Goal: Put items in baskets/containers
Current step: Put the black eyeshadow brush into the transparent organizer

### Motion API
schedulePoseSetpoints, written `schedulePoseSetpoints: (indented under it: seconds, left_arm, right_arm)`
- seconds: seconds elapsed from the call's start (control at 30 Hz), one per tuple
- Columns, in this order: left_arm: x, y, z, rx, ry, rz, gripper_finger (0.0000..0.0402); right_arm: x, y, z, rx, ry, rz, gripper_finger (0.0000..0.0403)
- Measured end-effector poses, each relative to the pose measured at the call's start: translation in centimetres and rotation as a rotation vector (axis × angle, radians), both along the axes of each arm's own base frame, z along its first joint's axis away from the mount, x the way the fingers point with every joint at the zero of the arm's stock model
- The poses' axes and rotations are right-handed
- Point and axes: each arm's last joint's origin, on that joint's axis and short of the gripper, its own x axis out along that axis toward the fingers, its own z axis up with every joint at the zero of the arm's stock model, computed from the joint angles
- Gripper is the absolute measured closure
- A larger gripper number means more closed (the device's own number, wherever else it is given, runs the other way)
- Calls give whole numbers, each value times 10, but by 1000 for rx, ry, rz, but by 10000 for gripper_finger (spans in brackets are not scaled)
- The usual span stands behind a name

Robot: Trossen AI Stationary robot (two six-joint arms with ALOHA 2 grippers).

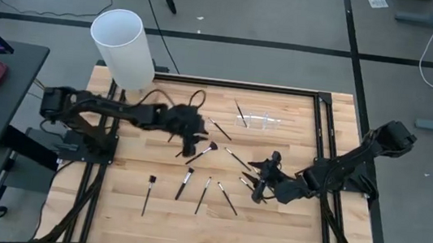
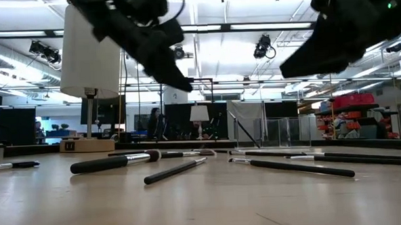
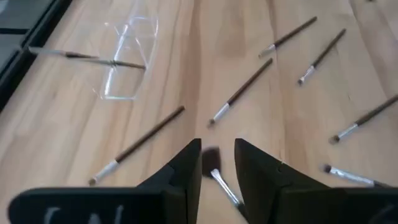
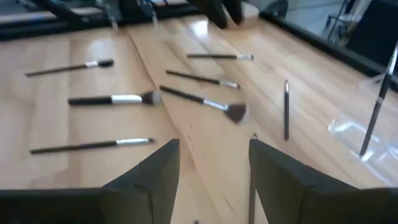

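Left end effector (image 3: 217, 165) hangs over the middle of the wooden desk (image 1: 165, 214), its two dark wedge-shaped fingers parted with a gap between them; a fan-tipped brush (image 3: 219, 177) lies on the wood below that gap, partly hidden by the fingers, and nothing is grasped. Right end effector (image 4: 214, 165) hangs above the wood toward the desk's right side, fingers spread wide and released.

Slim makeup brushes (image 1: 148, 193) with dark handles, silvery ferrules and small dark tips lie scattered flat across the pale plank surface, mostly toward the near edge and centre. The clear plastic holder (image 3: 127, 59) lies near the far edge, right of centre, so transparent that only its glinting outline shows; one brush (image 3: 87, 57) rests across it. Whether more brushes are inside is hard to make out.

A tall white cylinder (image 1: 123, 47) on a round wooden base stands at the far left corner, its base hidden from above.
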Motion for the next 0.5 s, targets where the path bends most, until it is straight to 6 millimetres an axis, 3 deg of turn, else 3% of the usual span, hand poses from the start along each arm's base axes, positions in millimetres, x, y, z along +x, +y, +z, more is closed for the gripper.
schedulePoseSetpoints:
  seconds: [0.23,0.5]
  left_arm:
    - [-27,-24,-33,-30,-188,10,314]
    - [-34,-39,-45,-58,-315,-28,315]
  right_arm:
    - [27,-24,-28,68,71,-3,206]
    - [50,-64,-65,74,166,-21,206]
